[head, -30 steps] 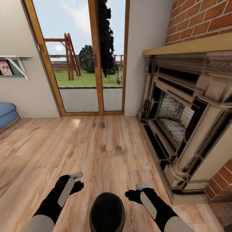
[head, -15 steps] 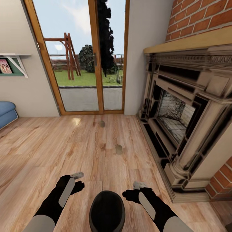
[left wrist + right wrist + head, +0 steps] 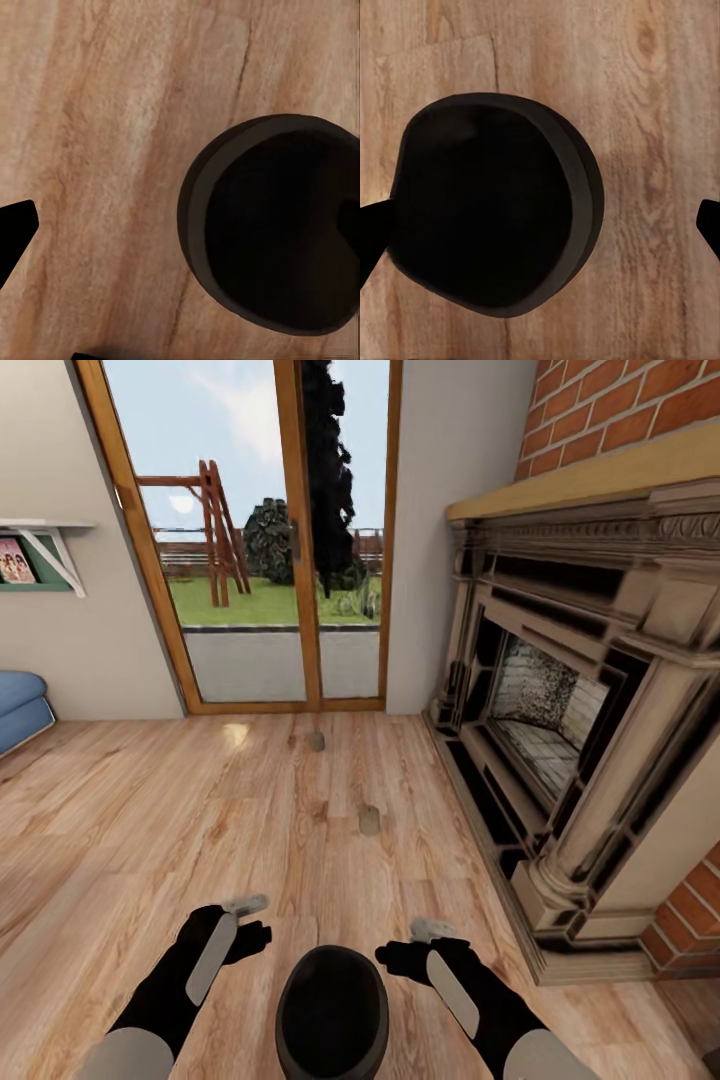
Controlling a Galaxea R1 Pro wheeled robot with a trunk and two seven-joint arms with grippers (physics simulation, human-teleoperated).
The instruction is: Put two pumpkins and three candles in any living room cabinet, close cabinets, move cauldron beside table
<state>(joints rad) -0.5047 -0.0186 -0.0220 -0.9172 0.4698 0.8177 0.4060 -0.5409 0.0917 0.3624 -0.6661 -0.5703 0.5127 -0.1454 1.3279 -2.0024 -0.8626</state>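
Note:
The black cauldron (image 3: 332, 1015) stands on the wood floor just in front of me, between my two arms. My left gripper (image 3: 248, 920) hangs open at its left and my right gripper (image 3: 412, 943) hangs open at its right, neither touching it. In the left wrist view the cauldron (image 3: 274, 225) lies partly between the spread fingertips (image 3: 15, 229). In the right wrist view the cauldron (image 3: 491, 202) sits toward one fingertip (image 3: 371, 229). Two beige-grey candles stand on the floor ahead, one nearer (image 3: 369, 820) and one farther (image 3: 317, 741), by the glass door.
A large fireplace (image 3: 560, 700) with a brick surround runs along the right. A glass door (image 3: 270, 540) with a wooden frame faces me. A blue seat (image 3: 20, 710) shows at the left edge, under a wall shelf (image 3: 40, 550).
My right gripper has edged inward toward the cauldron and the left one slightly too. The whole view has shifted a little, so the camera moved.

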